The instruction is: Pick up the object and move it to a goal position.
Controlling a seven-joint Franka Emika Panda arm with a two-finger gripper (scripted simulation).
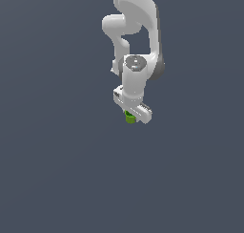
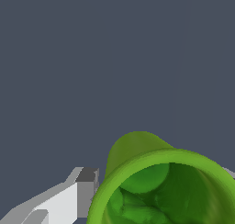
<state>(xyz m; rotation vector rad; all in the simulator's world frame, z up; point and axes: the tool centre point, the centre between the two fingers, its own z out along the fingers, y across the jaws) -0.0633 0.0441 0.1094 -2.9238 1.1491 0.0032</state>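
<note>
A flat, uniform slate-grey background is filling both views; no edge, seam or marking is showing on it, and whether it is a counter or a floor cannot be told.

In the exterior view, the white robot arm [image 1: 136, 36] is reaching down from the top edge, with its wrist joint pointing toward the camera and the claw [image 1: 131, 113] hanging at its lower end. The green cup [image 1: 129, 117] is sitting directly beneath the claw's crossbar, just peeking out from under it, toward the exterior view's left end of the bar. Most of the cup is hidden by the claw body in this view.

In the wrist view, the green cup [image 2: 160, 186] is appearing very large and close, its open mouth facing the camera and its darker green interior showing. One white finger [image 2: 69, 198] with a dark grey tip is lying right against the cup's outer wall. A sliver of grey on the cup's opposite side is suggesting the second finger, mostly cut off by the frame.

The claw is appearing closed on the cup, one finger on each side. Whether the cup is resting on the surface or lifted clear cannot be told.
</note>
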